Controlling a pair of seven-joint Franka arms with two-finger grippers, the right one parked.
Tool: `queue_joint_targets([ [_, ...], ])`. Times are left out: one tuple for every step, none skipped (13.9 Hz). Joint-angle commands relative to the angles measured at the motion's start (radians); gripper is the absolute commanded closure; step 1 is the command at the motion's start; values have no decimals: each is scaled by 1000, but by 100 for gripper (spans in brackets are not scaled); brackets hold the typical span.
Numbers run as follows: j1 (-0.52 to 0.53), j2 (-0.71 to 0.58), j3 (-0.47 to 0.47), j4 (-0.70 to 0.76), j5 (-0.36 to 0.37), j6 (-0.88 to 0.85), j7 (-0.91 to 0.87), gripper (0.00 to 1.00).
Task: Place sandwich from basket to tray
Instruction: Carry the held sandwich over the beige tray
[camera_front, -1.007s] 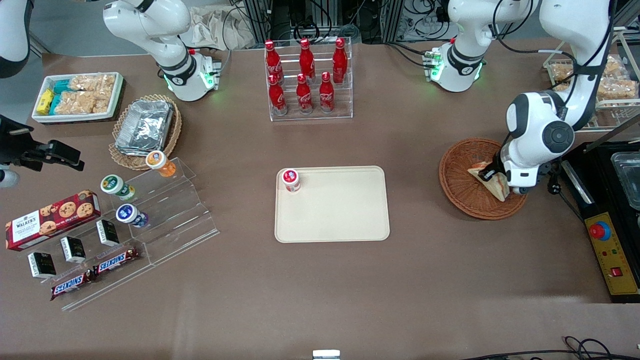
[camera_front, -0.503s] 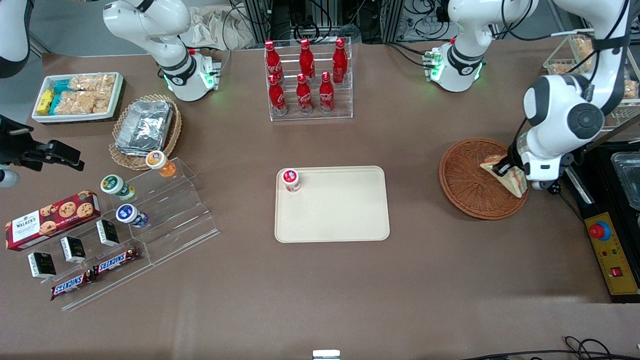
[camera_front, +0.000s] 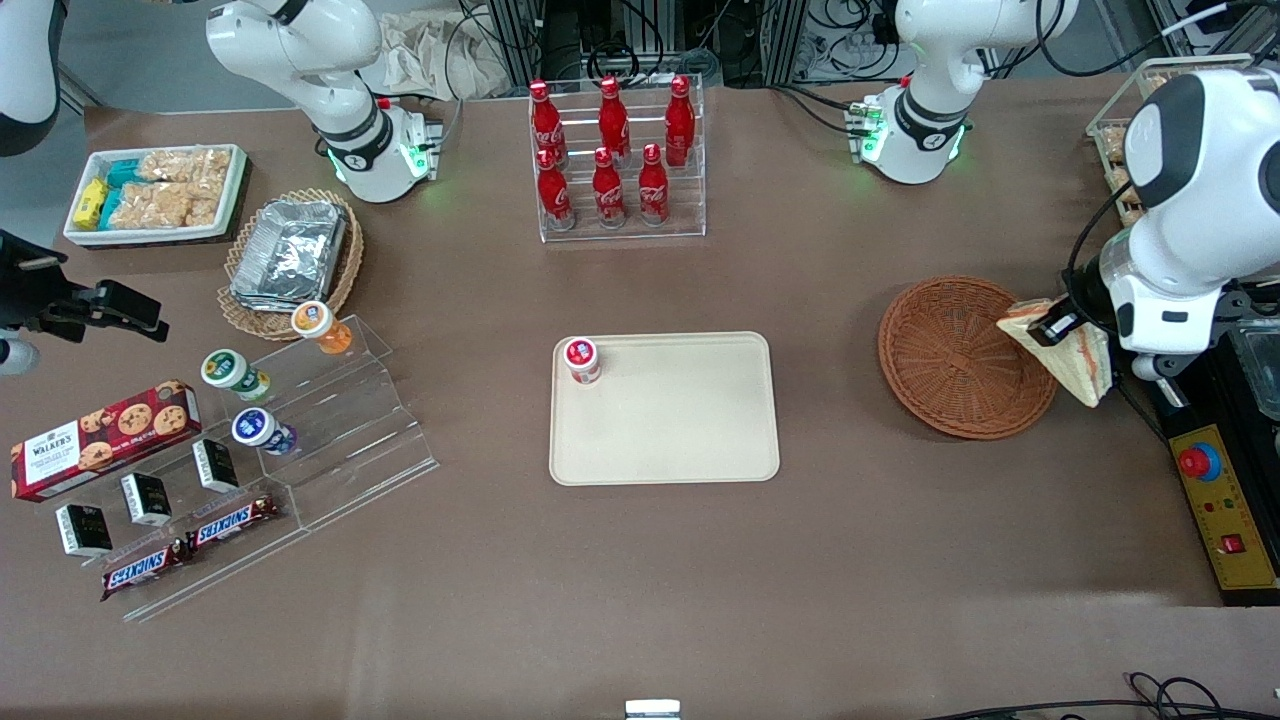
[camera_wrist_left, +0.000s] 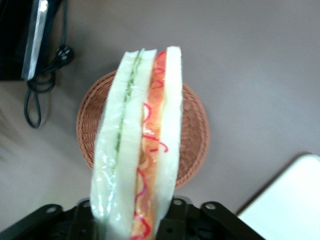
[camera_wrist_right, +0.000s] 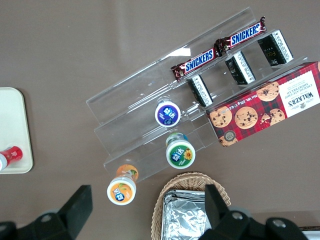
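One sandwich (camera_front: 1075, 352) clamped in the gripper (camera_front: 1052, 326) jaws, hanging above the basket (camera_front: 950, 357) edge; carry it level to the tray (camera_front: 690, 430), lower gently.

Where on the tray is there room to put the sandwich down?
The gripper holds the sandwich above the table beside the basket. Most of the tray is bare. Only the corner toward the parked arm's end, farther from the front camera, is taken, by a red-lidded cup.
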Motion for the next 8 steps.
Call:
queue_joint_targets([
  [-68,60,-27,116,-17,-38,65,61],
  [-94,80,-50,139,-22,-40,59,61],
  [-111,101,-79,159,-23,-38,56,61],
  [-117,127,-110,177,-23,-38,58,61],
  [-120,153,-145,194,-23,-37,56,61],
  [-120,182,-180,208,-22,-32,55,60],
  [-122,213,-216,214,-22,-21,53,60],
  [-122,247,-246,221,-22,3,52,60],
])
